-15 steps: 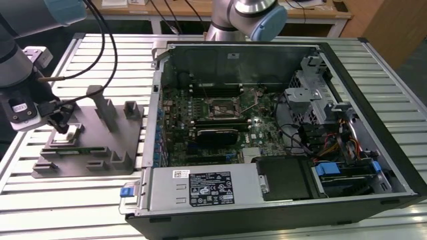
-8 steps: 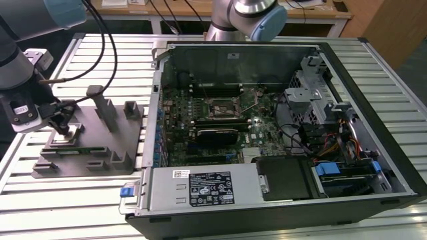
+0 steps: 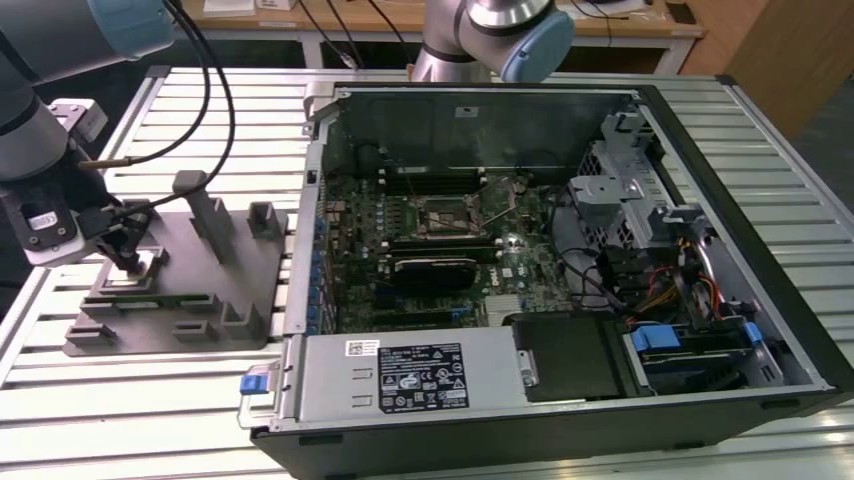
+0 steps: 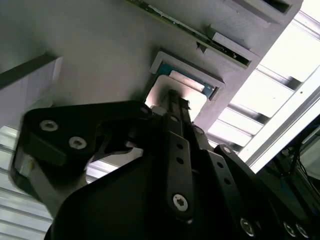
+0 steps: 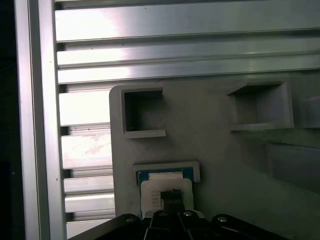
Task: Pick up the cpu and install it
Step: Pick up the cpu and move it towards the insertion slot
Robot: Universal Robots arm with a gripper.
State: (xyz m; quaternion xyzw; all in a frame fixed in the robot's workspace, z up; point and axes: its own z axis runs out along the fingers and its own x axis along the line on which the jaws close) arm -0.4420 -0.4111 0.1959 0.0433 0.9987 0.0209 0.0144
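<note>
A: Gripper?
B: Gripper [image 4: 174, 96] is low over the cpu [image 4: 196, 102], tip at its silver top. Clenched shut.
A: Cpu location?
B: In a recess of the grey holder [image 3: 174, 325], at the exterior view's left, well apart from the open computer case [image 3: 467, 130].

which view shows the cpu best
The second wrist view: the cpu sits large and bright in its pocket on the grey holder, with the tool over it. The first wrist view shows the cpu smaller, partly behind the tool. In the exterior view the tool stands over that pocket.
</note>
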